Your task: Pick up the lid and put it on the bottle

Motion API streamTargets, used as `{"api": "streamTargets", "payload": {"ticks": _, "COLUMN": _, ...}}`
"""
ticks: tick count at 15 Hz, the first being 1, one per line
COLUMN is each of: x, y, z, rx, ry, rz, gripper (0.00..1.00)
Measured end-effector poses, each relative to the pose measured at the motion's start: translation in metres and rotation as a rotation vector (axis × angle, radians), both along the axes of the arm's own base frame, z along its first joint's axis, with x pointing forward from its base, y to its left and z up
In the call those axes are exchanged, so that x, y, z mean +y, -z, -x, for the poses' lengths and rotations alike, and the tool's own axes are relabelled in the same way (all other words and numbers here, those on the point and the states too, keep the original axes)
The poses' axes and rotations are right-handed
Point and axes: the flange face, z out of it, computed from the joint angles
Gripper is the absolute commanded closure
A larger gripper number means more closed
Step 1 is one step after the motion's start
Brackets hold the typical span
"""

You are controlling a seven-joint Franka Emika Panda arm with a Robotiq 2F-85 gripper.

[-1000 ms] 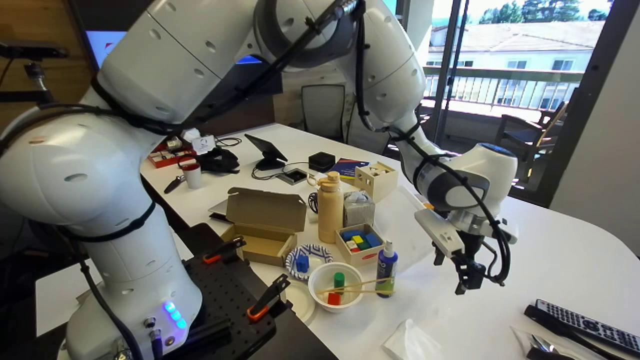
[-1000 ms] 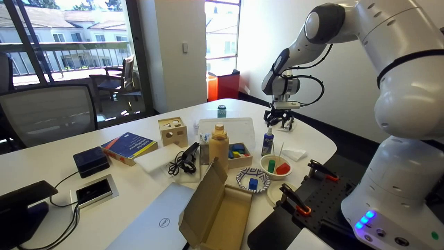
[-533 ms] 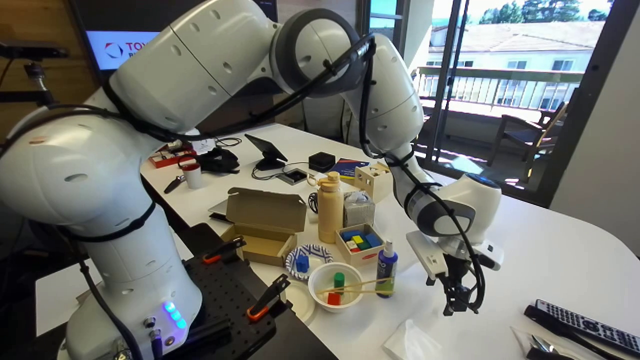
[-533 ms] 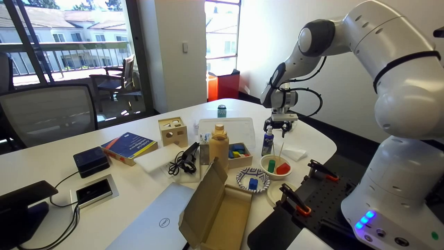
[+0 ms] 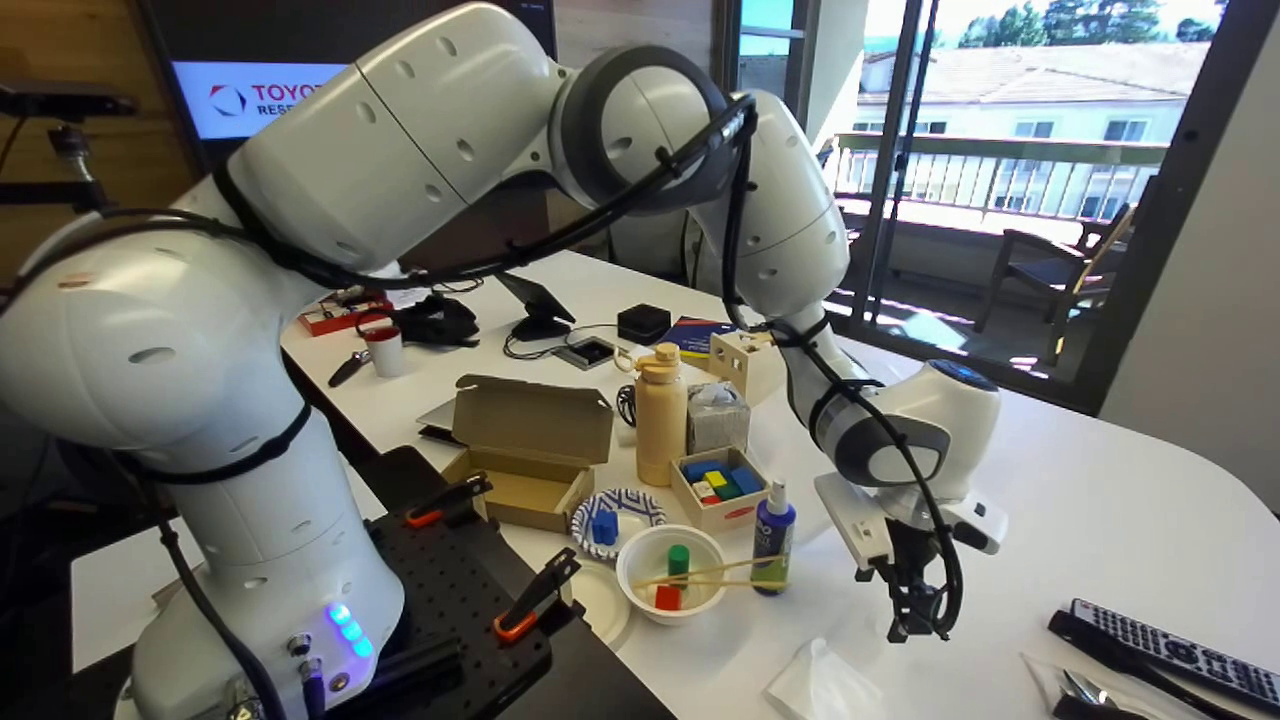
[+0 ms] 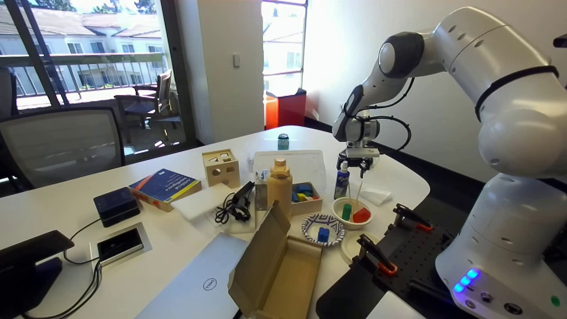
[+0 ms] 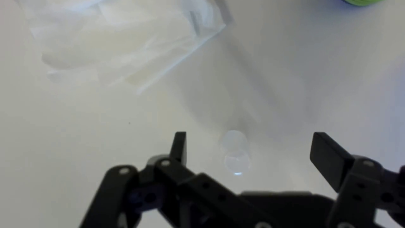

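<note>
The claw [image 7: 249, 142] points down over the white tabletop [image 5: 1090, 490], spread wide, fingertips [image 7: 180, 145] well apart. The lid [image 7: 235, 152] = small see-thru cap on the tabletop; in the wrist view it shows b/w the fingertips, touching neither, a bit nearer the one at pic L. Can't tell if it stands or lies. Crumpled white tissue [image 7: 126, 41] sits upper L in that view, apart from the lid.

The bottle [image 5: 774, 540], small, dk blue w/ a grn lower part, stands upright near the claw in both exterior views. In an exterior view its white nozzle [image 6: 344, 167] partly covers the claw. White bowl [image 5: 645, 558] is just beside the bottle, holding a grn block [image 5: 678, 557], a red block [image 5: 667, 599] & wooden sticks [image 5: 735, 567] that poke out twd the bottle; can't tell if they touch it. Patterned plate [image 5: 648, 507] w/ a blue block [image 5: 605, 527] is next to the bowl. Tall tan bottle [image 5: 661, 425] stands just beside a box [image 5: 735, 517] of colored blocks [image 5: 715, 480]; an open carton [image 5: 535, 425] is near. A remote [image 5: 1170, 645] lies at the R edge in an exterior view. A grn can [image 6: 283, 141] stands well apart from the claw.
</note>
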Motion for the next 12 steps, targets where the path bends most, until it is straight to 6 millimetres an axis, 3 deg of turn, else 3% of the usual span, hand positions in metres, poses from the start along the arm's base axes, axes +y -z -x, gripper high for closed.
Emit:
{"api": "streamTargets", "payload": {"ticks": 3, "x": -0.0033, "y": 0.0023, "z": -0.0022, "rx": -0.003, "ry": 0.008, "rz": 0.008, "gripper": 0.0}}
{"api": "streamTargets", "payload": {"ticks": 4, "x": -0.0044, "y": 0.0032, "z": -0.0027, "rx": -0.004, "ry": 0.013, "rz": 0.011, "gripper": 0.05}}
{"api": "streamTargets", "payload": {"ticks": 5, "x": -0.0053, "y": 0.004, "z": -0.0031, "rx": -0.005, "ry": 0.015, "rz": 0.015, "gripper": 0.28}}
{"api": "streamTargets", "payload": {"ticks": 7, "x": -0.0067, "y": 0.0063, "z": -0.0039, "rx": -0.006, "ry": 0.015, "rz": 0.018, "gripper": 0.32}}
{"api": "streamTargets", "payload": {"ticks": 12, "x": -0.0069, "y": 0.0103, "z": -0.0049, "rx": -0.008, "ry": 0.012, "rz": 0.022, "gripper": 0.71}}
